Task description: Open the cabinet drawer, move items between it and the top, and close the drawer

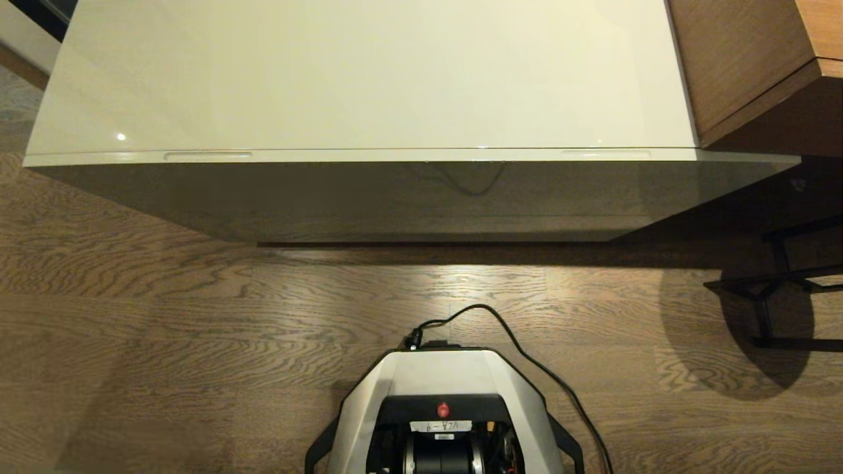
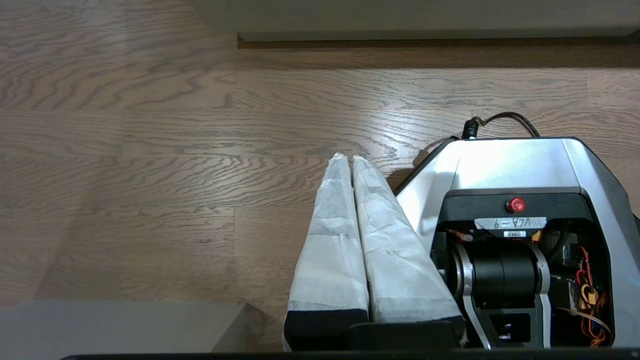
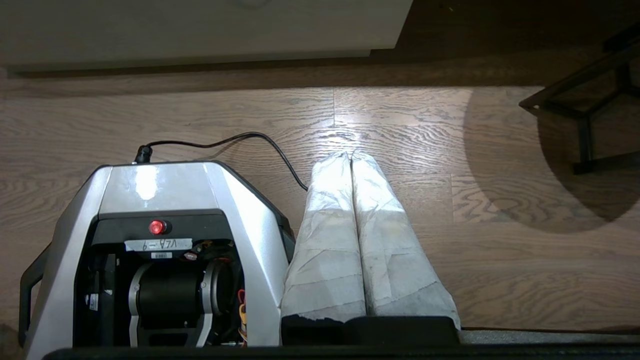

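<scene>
Across the upper half of the head view, from about ten o'clock to two o'clock, the top (image 1: pixel 369 72) of the low cabinet is seen as a glossy cream-white surface. Along its near edge the cabinet drawer (image 1: pixel 408 157) is shown pushed fully in, its front flush with the cabinet face, with one slim slot (image 1: pixel 208 156) toward nine o'clock and another (image 1: pixel 604 154) toward three o'clock. No slippers or paper roll can be made out on the surface. At one o'clock a brown wooden furniture piece (image 1: pixel 744 59) is set against the cabinet's right end, and at three o'clock a black metal frame (image 1: pixel 777 289) stands on the wooden floor (image 1: pixel 164 309). At six o'clock the robot's base (image 1: pixel 444 395) is seen, with a black cable (image 1: pixel 527 355) trailing off toward five o'clock.

Neither arm appears in the head view. In the left wrist view the left gripper (image 2: pixel 352 158) is held over the floor beside the base, its white-wrapped fingers (image 2: pixel 332 240) pressed together on nothing. In the right wrist view the right gripper (image 3: pixel 351 154) is held likewise on the base's other side, fingers (image 3: pixel 385 240) closed and empty.
</scene>
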Available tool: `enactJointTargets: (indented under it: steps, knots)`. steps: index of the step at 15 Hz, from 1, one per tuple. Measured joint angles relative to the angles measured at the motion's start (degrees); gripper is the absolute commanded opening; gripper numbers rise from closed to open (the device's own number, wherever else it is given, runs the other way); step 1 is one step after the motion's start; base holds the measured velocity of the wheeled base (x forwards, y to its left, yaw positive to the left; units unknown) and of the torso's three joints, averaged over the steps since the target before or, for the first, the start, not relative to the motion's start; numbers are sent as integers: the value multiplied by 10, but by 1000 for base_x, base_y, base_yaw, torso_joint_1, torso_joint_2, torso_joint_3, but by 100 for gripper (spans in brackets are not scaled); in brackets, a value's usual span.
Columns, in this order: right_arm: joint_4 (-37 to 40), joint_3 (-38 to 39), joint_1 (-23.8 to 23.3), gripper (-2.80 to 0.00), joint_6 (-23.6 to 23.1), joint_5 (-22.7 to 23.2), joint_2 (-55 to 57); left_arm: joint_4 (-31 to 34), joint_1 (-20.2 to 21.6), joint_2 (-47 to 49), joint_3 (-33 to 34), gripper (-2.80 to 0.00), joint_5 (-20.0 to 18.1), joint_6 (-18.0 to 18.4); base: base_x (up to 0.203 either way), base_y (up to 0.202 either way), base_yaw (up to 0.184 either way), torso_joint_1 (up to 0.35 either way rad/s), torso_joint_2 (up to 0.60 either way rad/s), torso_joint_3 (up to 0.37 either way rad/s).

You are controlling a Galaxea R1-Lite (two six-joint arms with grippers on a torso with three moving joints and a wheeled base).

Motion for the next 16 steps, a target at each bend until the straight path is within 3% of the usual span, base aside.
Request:
enactJointTargets:
  steps: [16]
  knots:
    - [0,0,0,-280,0,0,0,0,0,0,0,-280,0,0,0,0,0,0,0,0]
